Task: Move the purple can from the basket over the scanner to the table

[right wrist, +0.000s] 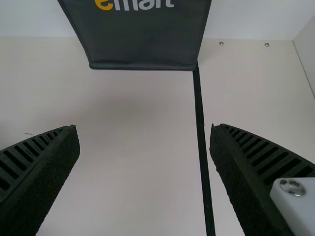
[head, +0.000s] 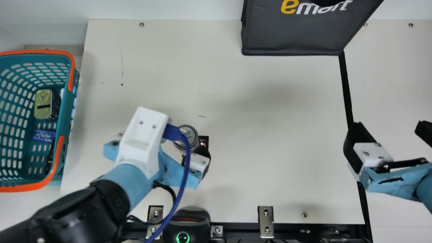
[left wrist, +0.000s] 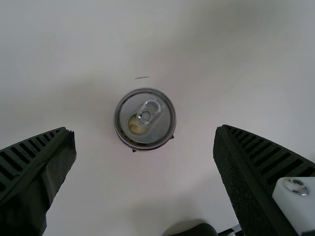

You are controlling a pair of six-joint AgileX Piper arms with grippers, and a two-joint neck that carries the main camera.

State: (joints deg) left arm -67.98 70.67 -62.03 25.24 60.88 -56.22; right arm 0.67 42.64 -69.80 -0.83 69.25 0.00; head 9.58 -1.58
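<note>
The purple can (head: 186,133) stood upright on the cream table (head: 270,162), its lid and pull tab facing up, with corners of a dark patch peeking out at its edge. The left gripper (head: 179,170) hung over it with its jaws wide apart. In the left wrist view the can showed between the two fingers, with bare tabletop on both sides of it, so the jaws gripped nothing.

The right gripper (head: 389,128) was well apart from the can, over the black strip (head: 345,84) toward the table's right side. Its jaws were wide open too, with nothing between them.

At the table's left stood a teal basket (head: 68,111) with orange handles, holding a gold-topped tin (head: 43,104), a small blue packet (head: 44,135) and a few partly hidden items. The scanner (head: 186,226), lit by a green ring, sat at the near edge. A dark gray bag (head: 290,37) stood at the far side.
</note>
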